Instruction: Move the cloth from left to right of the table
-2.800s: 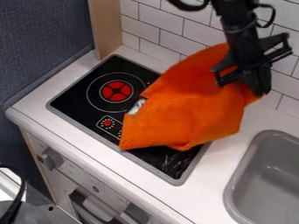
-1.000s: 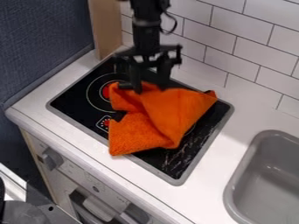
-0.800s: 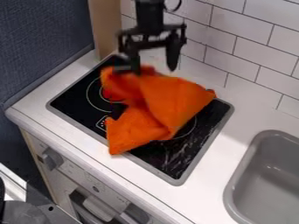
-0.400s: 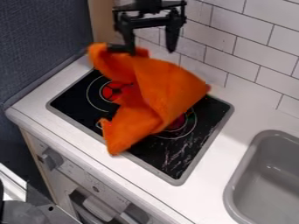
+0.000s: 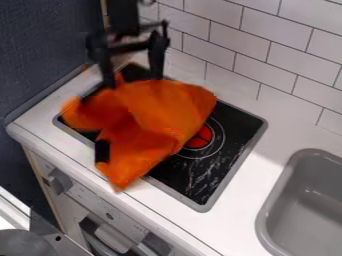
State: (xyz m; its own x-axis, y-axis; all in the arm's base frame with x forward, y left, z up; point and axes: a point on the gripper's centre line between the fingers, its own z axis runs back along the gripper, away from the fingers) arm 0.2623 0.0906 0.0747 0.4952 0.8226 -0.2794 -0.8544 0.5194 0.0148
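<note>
Your gripper (image 5: 133,82) hangs upright, upper left
Fingers (image 5: 157,59) found spread, pointing down at the upper edge of the cloth (image 5: 163,107)

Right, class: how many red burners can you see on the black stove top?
1. The red burner shows on the right part of the stove top, beside the orange cloth, which may hide others.

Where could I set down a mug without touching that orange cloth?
The white counter between the stove and the grey sink looks free, as does the stove's sink-side end, around the visible red burner. It's crowded at the other end, where the orange cloth spreads beneath the black gripper.
</note>
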